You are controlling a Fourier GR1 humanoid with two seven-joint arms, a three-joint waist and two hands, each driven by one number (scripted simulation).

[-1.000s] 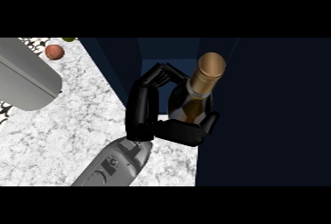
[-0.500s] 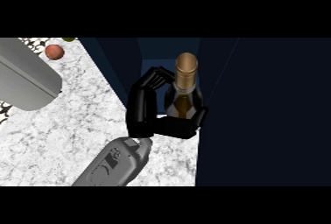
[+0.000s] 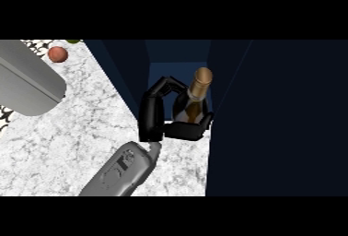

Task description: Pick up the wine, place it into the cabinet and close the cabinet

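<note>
While the left hand (image 3: 182, 131) clasps the wine (image 3: 198, 90) (upright), it seemingly is at the cabinet's opening.

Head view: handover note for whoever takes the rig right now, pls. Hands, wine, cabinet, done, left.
Left hand: curled round the wine bottle.
Right hand: not in view.
Wine bottle: upright in the opening of the cabinet, between its dark panels.
Done: bottle picked up and in the opening.
Left: let go of the bottle, pull the hand out, close the cabinet.
</note>
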